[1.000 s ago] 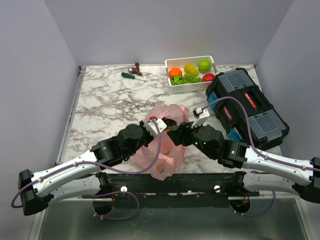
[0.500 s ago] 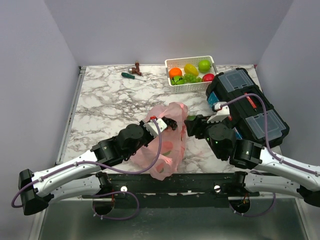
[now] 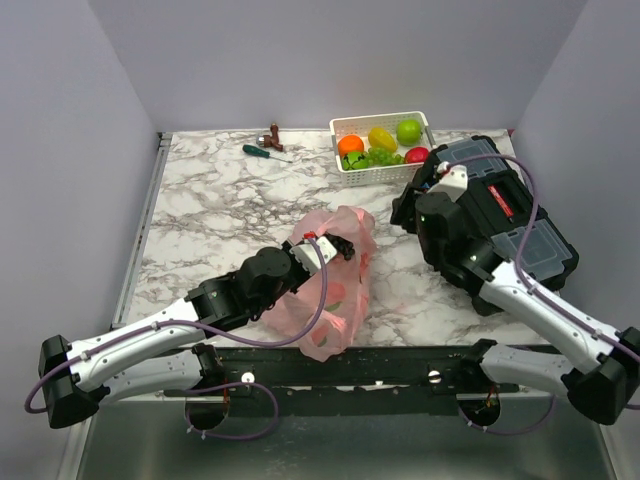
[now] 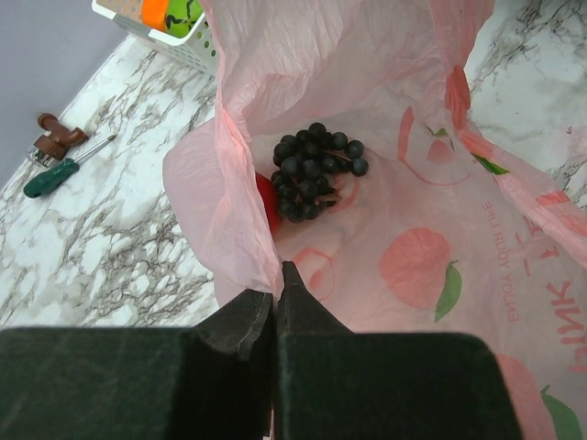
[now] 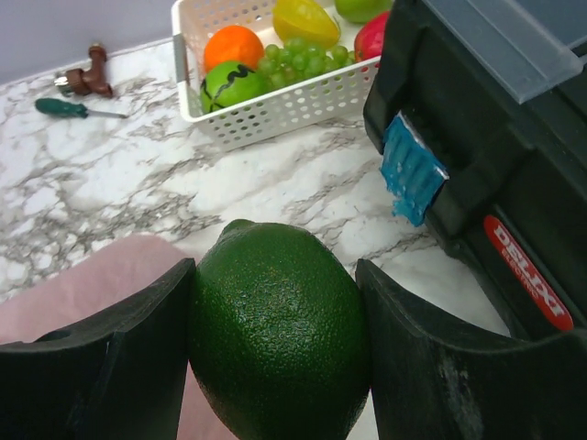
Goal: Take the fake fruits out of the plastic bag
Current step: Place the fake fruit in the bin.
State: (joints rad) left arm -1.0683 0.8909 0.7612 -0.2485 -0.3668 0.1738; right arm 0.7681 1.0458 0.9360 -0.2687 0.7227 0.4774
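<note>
Right gripper (image 5: 273,275) now out of plastic bag (image 3: 325,290) w/ green fruit (image 5: 275,321): one more extracted.
Bag at near edge, centre, long axis near-to-far, mouth far; left gripper (image 4: 277,275) clenched on rim; dark grapes (image 4: 312,170) + red apple (image 4: 267,203) inside. Fruit grasped, long axis along fingers, nub toward far-edge basket (image 5: 275,115).

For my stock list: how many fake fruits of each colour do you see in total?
Green: 4 (lime, green apple, green grapes, striped fruit)
Red: 2 (red apple, red fruit in bag)
Orange: 1
Yellow lemon: 1
Dark grapes: 1
Total: 9
</note>
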